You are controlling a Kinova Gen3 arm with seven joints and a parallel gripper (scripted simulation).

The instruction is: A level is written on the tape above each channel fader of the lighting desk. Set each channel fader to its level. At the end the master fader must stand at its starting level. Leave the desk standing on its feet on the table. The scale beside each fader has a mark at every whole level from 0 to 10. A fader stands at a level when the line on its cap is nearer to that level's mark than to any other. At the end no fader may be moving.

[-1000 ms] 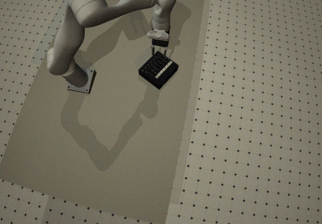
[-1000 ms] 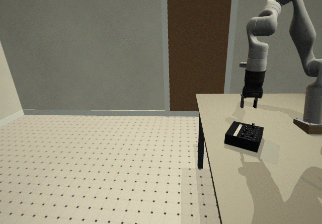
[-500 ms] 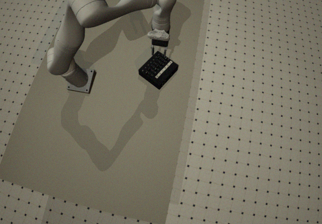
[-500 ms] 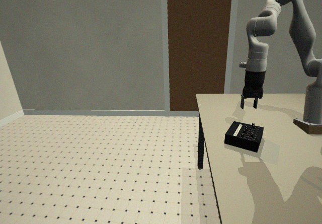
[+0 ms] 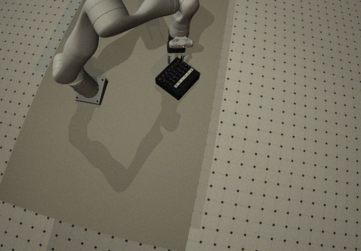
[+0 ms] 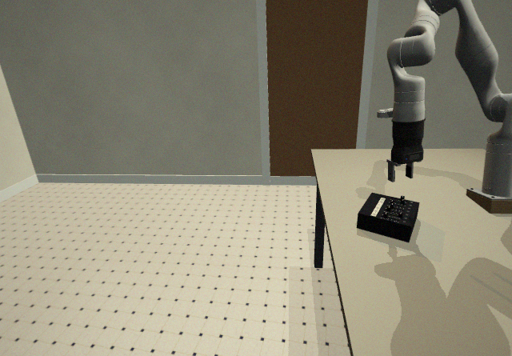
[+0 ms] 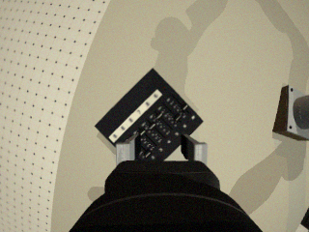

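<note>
The lighting desk [image 5: 177, 78] is a small black box standing flat on the table, turned at an angle. It also shows in the exterior view [image 6: 388, 215] and in the wrist view [image 7: 150, 118]. A pale tape strip [image 7: 135, 116] runs along one side, its figures too small to read. Several faders with dark caps [image 7: 161, 130] lie beside it; one cap with a white line [image 7: 185, 108] stands at the row's end. My gripper [image 6: 399, 172] is open and empty, pointing down, hovering above the desk's fader end, apart from it. It also shows in the top view [image 5: 175, 57] and wrist view [image 7: 161, 149].
The arm's base plate [image 5: 91, 91] is bolted to the table, left of the desk. The table edge [image 6: 326, 228] drops to the tiled floor close beside the desk.
</note>
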